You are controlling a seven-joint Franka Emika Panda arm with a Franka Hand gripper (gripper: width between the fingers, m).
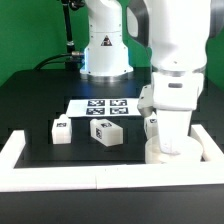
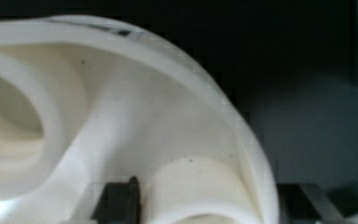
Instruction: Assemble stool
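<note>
The round white seat point(image 1: 165, 152) lies on the black counter point(image 1: 35, 105) at the exterior view's right. It sits close to the long white border rail point(image 1: 60, 178), which runs along the front and turns up at both ends. The arm point(image 1: 170, 70) comes straight down over the seat and hides most of it. In the wrist view the seat point(image 2: 140, 110) fills the left and middle, with two socket holes showing, one only in part. The dark fingers point(image 2: 114, 200) are clamped on a rounded white piece that looks like part of its rim. One leg point(image 1: 152, 124) stands just beside the arm, partly covered by it — the nearest thing in the way. Two more tagged legs point(image 1: 107, 131) point(image 1: 61, 131) lie well apart from the seat, toward the exterior view's left. Behind them the marker board point(image 1: 100, 105) lies flat, with the robot's base point(image 1: 105, 50) beyond it.
</note>
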